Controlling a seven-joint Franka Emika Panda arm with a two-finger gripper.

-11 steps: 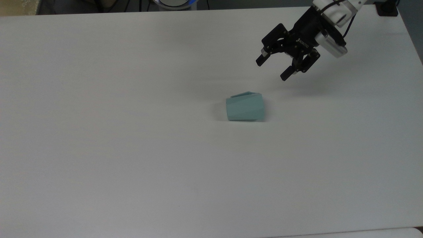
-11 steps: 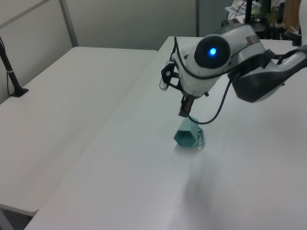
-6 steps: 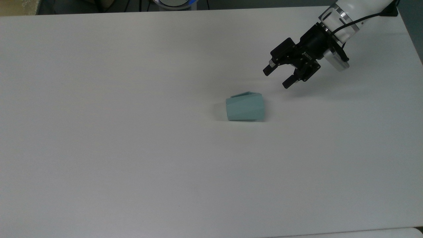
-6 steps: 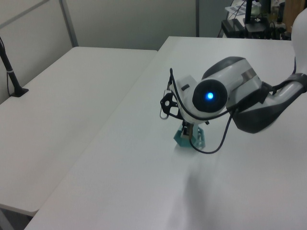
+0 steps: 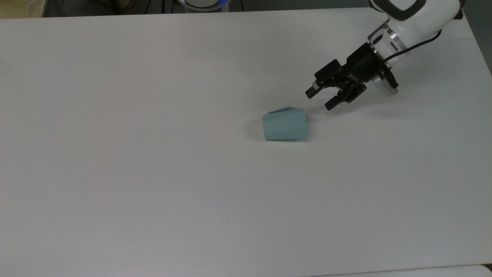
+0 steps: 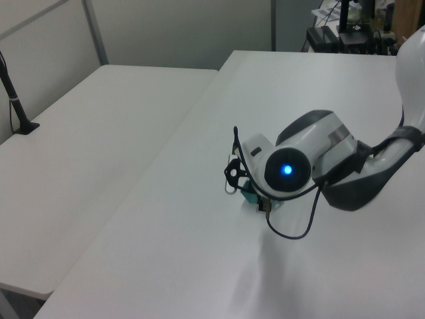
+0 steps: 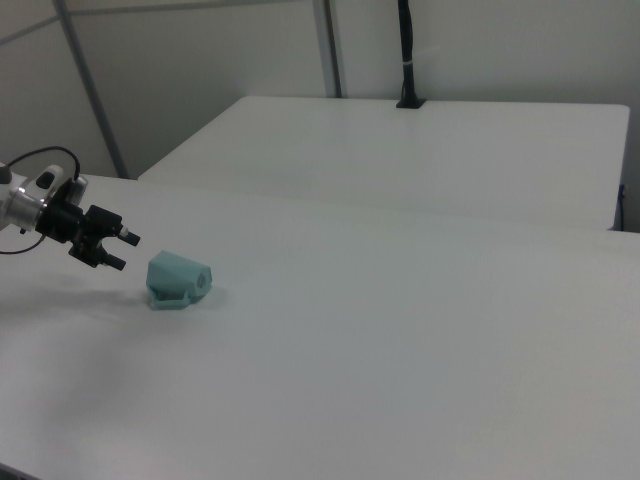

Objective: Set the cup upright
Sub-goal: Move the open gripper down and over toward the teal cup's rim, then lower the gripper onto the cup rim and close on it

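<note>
The pale teal-green cup lies on its side on the white table, handle toward the top view's upper edge. In the right view the cup rests with its narrower base pointing right. My black gripper hovers low just to the top view's upper right of the cup, open, with nothing between its fingers and a small gap to the cup. From the right view the gripper sits just left of the cup. In the left view my arm's wrist covers most of the cup.
A second white table stands beside this one, across a narrow gap. A black post rises at its far edge. Wide bare tabletop surrounds the cup on all sides.
The gripper has come down and drawn in toward the cup, tilting lower to the table, fingers still apart. The cup has not moved.
</note>
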